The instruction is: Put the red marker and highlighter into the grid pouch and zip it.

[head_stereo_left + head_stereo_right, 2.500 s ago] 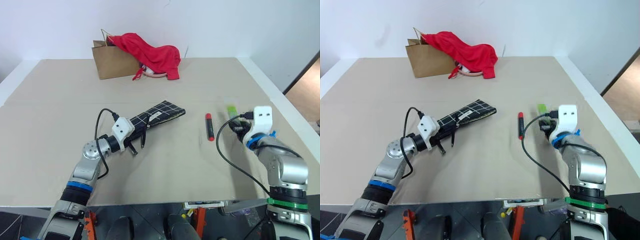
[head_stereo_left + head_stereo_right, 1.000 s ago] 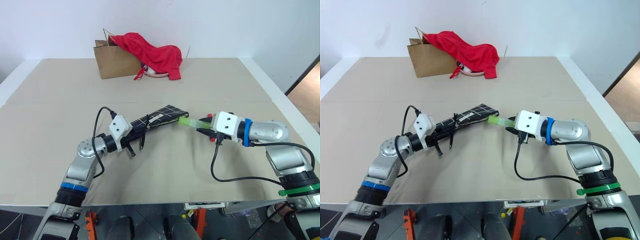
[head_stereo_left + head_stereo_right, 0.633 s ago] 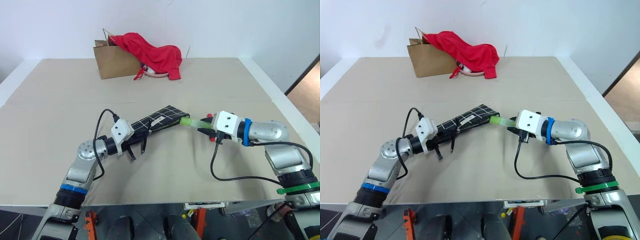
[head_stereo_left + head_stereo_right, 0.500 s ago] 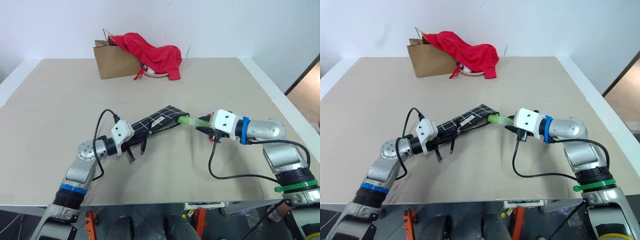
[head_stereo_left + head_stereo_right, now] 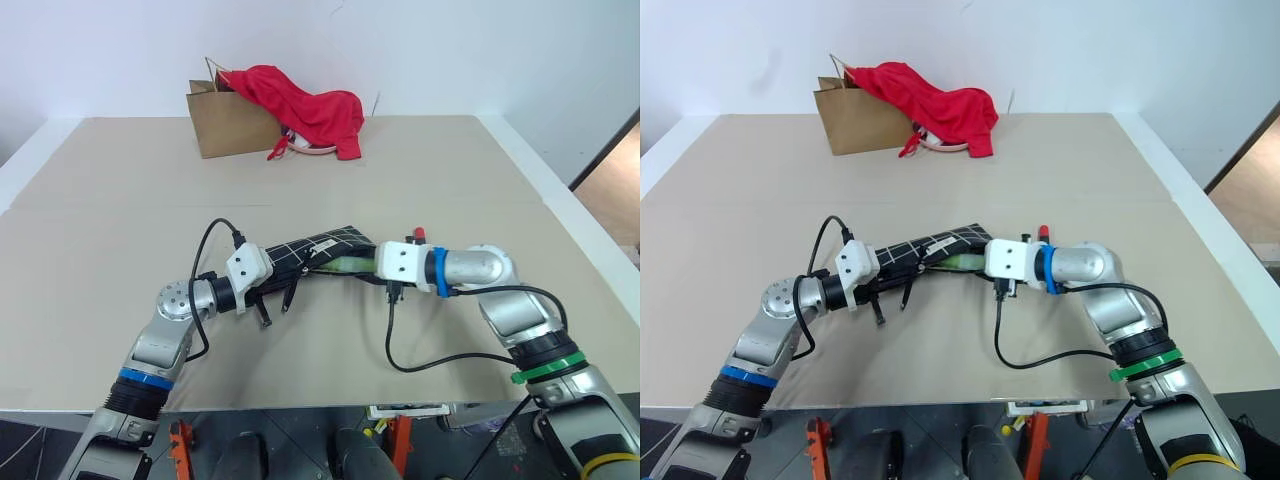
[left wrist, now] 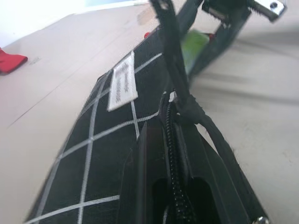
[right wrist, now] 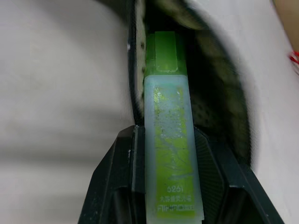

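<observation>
Behind, paper bag [image 5: 222, 124] under red cloth [image 5: 305, 107].

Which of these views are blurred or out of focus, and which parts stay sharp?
Left wrist view: the grid pouch and its zipper are fairly sharp, the table beyond soft. Right wrist view: the highlighter between the right gripper fingers is crisp; the pouch mouth and table smear. Left eye view: even lighting, soft shadows, the paper bag clear.

Left end effector [image 6: 175, 196] clamps grid pouch [image 6: 107, 149] at zipper; highlighter [image 6: 192, 46] beyond, at pouch's far end.
</observation>
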Controlling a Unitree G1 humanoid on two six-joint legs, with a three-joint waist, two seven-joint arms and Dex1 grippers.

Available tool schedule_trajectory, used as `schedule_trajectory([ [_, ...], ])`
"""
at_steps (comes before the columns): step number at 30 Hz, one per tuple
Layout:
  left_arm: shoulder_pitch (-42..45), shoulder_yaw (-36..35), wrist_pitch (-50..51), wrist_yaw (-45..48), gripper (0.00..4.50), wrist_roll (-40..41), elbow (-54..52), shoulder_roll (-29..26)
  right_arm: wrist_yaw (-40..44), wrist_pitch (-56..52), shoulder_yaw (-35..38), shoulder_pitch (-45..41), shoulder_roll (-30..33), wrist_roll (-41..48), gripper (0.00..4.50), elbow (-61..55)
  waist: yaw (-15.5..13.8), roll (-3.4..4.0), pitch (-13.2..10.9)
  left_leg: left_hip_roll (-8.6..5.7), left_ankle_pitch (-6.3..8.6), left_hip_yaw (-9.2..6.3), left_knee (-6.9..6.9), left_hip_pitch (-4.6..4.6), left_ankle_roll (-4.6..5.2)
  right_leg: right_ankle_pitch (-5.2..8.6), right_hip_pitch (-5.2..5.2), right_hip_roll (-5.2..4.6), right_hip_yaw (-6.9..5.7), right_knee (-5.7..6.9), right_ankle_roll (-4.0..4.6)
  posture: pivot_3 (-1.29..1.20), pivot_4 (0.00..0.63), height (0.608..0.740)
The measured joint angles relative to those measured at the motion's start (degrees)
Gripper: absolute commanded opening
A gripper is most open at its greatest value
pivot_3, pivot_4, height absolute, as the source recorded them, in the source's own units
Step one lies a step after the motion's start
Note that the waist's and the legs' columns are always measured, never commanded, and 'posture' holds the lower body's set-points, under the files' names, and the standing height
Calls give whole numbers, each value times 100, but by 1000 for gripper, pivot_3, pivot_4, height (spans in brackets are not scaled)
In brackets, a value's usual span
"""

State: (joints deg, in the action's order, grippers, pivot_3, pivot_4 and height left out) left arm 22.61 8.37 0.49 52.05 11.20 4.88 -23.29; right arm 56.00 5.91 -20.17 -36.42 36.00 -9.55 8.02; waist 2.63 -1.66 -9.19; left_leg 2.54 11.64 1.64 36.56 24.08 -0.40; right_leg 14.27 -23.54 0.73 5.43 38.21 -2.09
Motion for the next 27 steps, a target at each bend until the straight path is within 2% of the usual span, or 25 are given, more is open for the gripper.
schedule_trajectory([
  [5, -4, -51, 4, 10, 0, 20, 1, -31, -271, 619, -239, -379, -445, -460, 1077, 416, -9, 0, 0, 1, -1, -3, 3, 0, -2, -2, 2, 0, -5, 2, 3, 0, 150, 740],
  [10, -4, -129, 0, 35, 0, 56, 1, -29, -375, 878, -227, -520, -690, -514, 1077, 643, -9, 0, 0, 1, -1, -3, 2, 0, -2, -2, 2, -1, -5, 2, 4, 0, 150, 740],
  [11, -4, -154, 0, 52, 0, 56, 1, -31, -374, 910, -217, -521, -723, -513, 1577, 683, -9, 0, 0, 1, -1, -4, 2, 1, -2, -2, 2, -1, -6, 2, 4, 0, 150, 740],
  [14, -4, -153, 3, 67, 0, 65, 1, -3, -357, 986, -205, -521, -739, -446, 2502, 691, -8, 0, 0, 1, -1, -4, 2, 0, -2, -2, 3, -1, -6, 2, 4, 0, 150, 740],
  [18, -4, -152, 73, 67, 0, 178, -1, 111, -431, 1104, -173, -523, -760, -422, 4385, 690, -8, 0, 0, 1, -1, -5, 3, 0, -2, -3, 2, -1, -7, 5, 5, 0, 150, 740],
  [22, -5, -180, 201, -2, 0, 363, -12, 213, -381, 1033, 120, -523, -440, -150, 4385, 678, -20, -1, 0, -2, -2, -4, 6, 2, -2, -2, 4, -6, -6, 4, 4, 0, 150, 740],
  [27, -6, -263, 259, -37, 0, 491, -75, 207, -136, 294, 941, -455, 30, 679, 4385, 202, -19, 0, 0, 1, -1, -7, 2, 1, -2, -2, 3, -2, -8, 4, 4, 0, 150, 740],
])
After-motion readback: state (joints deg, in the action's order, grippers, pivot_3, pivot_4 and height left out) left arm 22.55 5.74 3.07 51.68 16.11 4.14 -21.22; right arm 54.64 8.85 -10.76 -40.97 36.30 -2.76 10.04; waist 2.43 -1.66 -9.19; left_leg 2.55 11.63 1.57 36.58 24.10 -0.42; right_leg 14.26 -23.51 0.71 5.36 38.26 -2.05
